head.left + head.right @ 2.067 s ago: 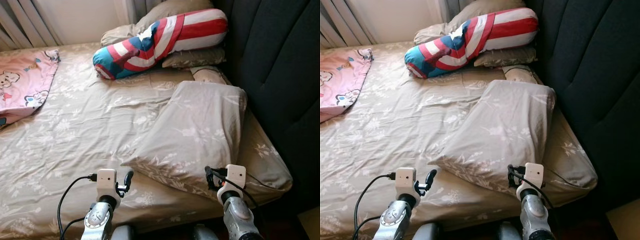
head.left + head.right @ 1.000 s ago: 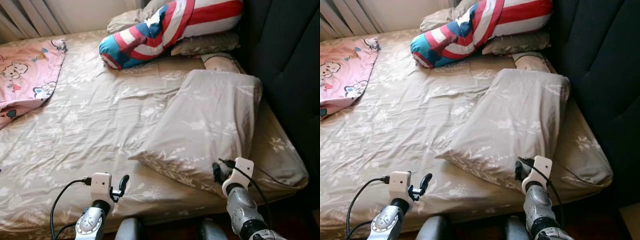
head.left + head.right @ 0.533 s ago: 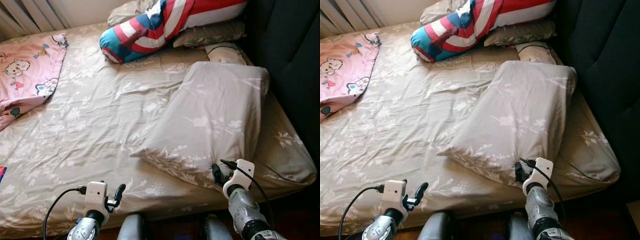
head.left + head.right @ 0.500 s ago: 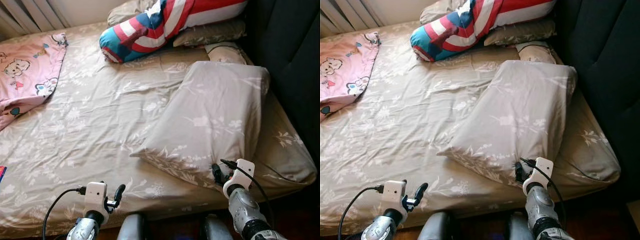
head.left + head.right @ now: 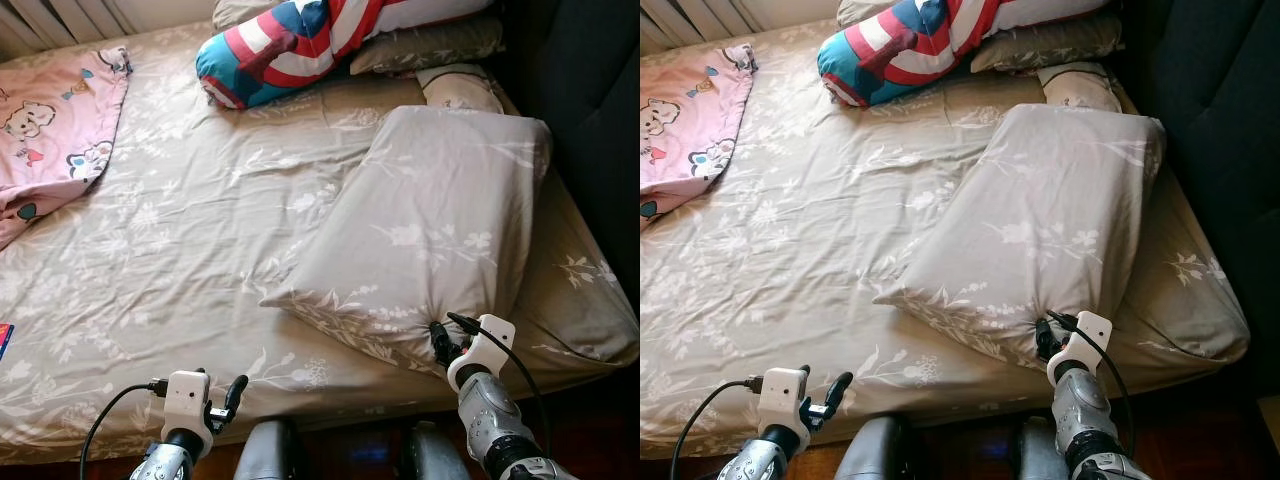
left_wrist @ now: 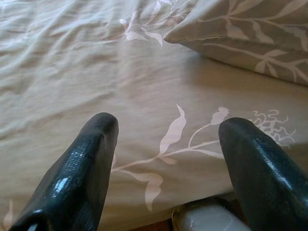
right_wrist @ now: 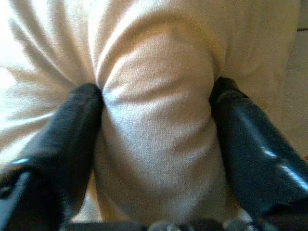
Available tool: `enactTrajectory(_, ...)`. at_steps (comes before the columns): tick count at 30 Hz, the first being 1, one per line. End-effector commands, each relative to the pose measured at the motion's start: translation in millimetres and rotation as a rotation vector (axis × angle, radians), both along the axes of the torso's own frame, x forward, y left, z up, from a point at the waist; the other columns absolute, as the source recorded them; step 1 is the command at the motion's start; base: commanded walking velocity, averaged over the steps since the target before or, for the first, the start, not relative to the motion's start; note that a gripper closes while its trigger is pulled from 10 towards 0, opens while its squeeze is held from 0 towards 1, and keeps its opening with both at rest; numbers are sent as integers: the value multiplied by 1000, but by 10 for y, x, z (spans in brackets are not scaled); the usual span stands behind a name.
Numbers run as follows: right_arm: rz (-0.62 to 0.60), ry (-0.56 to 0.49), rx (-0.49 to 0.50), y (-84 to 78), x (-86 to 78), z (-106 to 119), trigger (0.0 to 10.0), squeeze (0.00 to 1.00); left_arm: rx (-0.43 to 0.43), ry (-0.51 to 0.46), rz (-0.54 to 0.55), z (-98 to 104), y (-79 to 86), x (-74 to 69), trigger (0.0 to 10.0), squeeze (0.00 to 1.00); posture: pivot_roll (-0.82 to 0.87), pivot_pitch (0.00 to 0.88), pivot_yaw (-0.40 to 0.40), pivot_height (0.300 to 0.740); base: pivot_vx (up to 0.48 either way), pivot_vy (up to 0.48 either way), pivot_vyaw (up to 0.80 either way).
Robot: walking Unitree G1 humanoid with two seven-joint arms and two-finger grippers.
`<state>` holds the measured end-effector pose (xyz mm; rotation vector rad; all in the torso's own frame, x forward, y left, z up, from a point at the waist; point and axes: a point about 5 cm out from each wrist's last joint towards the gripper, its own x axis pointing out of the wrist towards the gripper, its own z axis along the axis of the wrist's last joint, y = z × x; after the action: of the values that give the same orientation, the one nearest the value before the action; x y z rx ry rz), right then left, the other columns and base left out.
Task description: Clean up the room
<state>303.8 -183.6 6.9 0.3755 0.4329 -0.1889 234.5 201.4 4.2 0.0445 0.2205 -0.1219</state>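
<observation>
I am looking down at the bed point(image 5: 180, 250), its floral sheet rumpled, and taking the large floral pillow point(image 5: 430, 240) as my landmark. It is lying askew on the mattress near the dark headboard point(image 5: 600, 120), one corner reaching toward the foot edge, so I judge it is what I am tidying. Beyond the pillow, a red, white and blue bolster point(image 5: 300, 40) is resting against more pillows; far to its left a pink cartoon blanket point(image 5: 50, 120) is spread out. My right gripper point(image 5: 440, 345) is reaching up from below the mattress edge, wrist raised, fingers clenched on a bunched fold of the pillow's near corner. My left gripper point(image 6: 166, 144) is hovering low over the sheet left of the pillow, fingers spread apart, grasping nothing.
</observation>
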Motion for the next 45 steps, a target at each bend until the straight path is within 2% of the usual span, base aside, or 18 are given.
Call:
enactTrajectory(1, 17, 121, 18, 96, -201, -234, 0, 0, -8, 58, 29, -110, 55, -92, 10000, 0, 94, 316, 138, 657, 0, 0, 0)
enactTrajectory(9, 2, 129, -1, 73, -253, -271, 0, 0, -20, 46, 29, -87, -4, -4, 10000, 0, 80, 290, 121, 657, 0, 0, 0)
enactTrajectory(17, -30, 124, 4, 30, -250, -263, 0, 0, -23, -2, 27, 26, -40, 95, 10000, 0, 65, 260, 110, 657, 0, 0, 0)
enactTrajectory(23, -140, 89, -49, -192, -176, -148, 0, 0, -25, -27, 25, 94, -75, 156, 10000, 0, 44, 239, 106, 657, 0, 0, 0)
enactTrajectory(25, -146, 87, -54, -210, -168, -136, 0, 0, -24, -28, 25, 97, -76, 160, 10000, 0, 44, 239, 106, 657, 0, 0, 0)
enactTrajectory(30, -252, 78, -133, -475, -116, -10, 0, 0, -23, -41, 40, 145, -57, 193, 10000, 0, 26, 224, 106, 657, 0, 0, 0)
enactTrajectory(36, -388, -43, -267, -868, 4, 348, 0, 0, -16, -50, 45, 179, -20, 176, 10000, 0, 6, 214, 108, 657, 0, 0, 0)
enactTrajectory(37, -388, -43, -267, -868, 4, 348, 0, 0, -16, -50, 45, 179, -20, 176, 10000, 0, 6, 214, 108, 657, 0, 0, 0)
enactTrajectory(38, -438, -65, -297, -995, 24, 458, 0, 0, -15, -50, 45, 184, -17, 168, 10000, 0, 4, 213, 110, 657, 0, 0, 0)
enactTrajectory(40, -455, -70, -311, -1042, 28, 497, 0, 0, -14, -50, 46, 186, -15, 166, 10000, 0, 3, 213, 111, 657, 0, 0, 0)
enactTrajectory(42, -573, -70, -371, -1332, 1, 676, 0, 0, -13, -48, 46, 192, -9, 156, 10000, 0, -7, 211, 115, 657, 0, 0, 0)
enactTrajectory(43, -573, -70, -371, -1332, 1, 676, 0, 0, -13, -48, 46, 192, -9, 156, 10000, 0, -7, 211, 115, 657, 0, 0, 0)
enactTrajectory(44, -623, -82, -408, -1482, -9, 797, 0, 0, -12, -46, 44, 194, -5, 150, 10000, 0, -13, 211, 118, 657, 0, 0, 0)
enactTrajectory(45, -623, -82, -408, -1482, -9, 797, 0, 0, -12, -46, 44, 194, -5, 150, 10000, 0, -13, 211, 118, 657, 0, 0, 0)
